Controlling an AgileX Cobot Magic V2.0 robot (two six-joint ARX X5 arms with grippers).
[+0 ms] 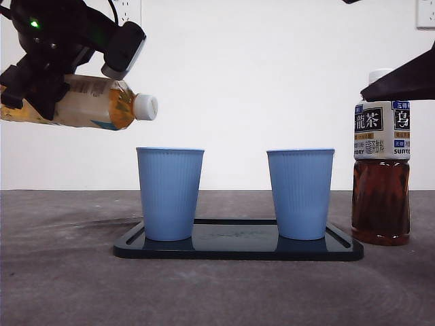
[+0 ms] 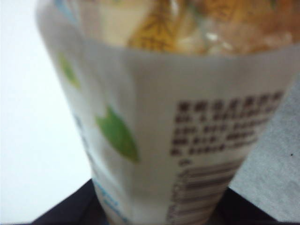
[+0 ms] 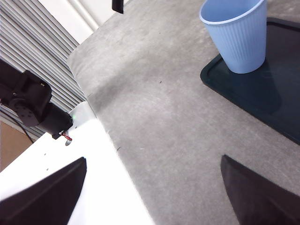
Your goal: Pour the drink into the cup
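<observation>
A plain white wall backs a grey table [image 1: 61,285], where a black tray [image 1: 238,248] carries two blue cups: the left cup [image 1: 170,193] and the right cup [image 1: 300,193], well apart and both upright. The left hand [image 1: 51,64], up at ten o'clock in the front view, is clamped around a pale tea bottle [image 1: 95,102] tipped nearly level, its white cap [image 1: 145,106] pointing toward three o'clock and hanging above and just short of the left cup's rim. The cap is on and no liquid falls, so I judge the pour barely begun: the bottle is lifted and tilted, but filling is left. A second, dark tea bottle [image 1: 380,176] stands upright off the tray at three o'clock. The right hand [image 3: 154,187] waits with jaws spread, holding nothing. Counted: two cups, two bottles, one tray.
</observation>
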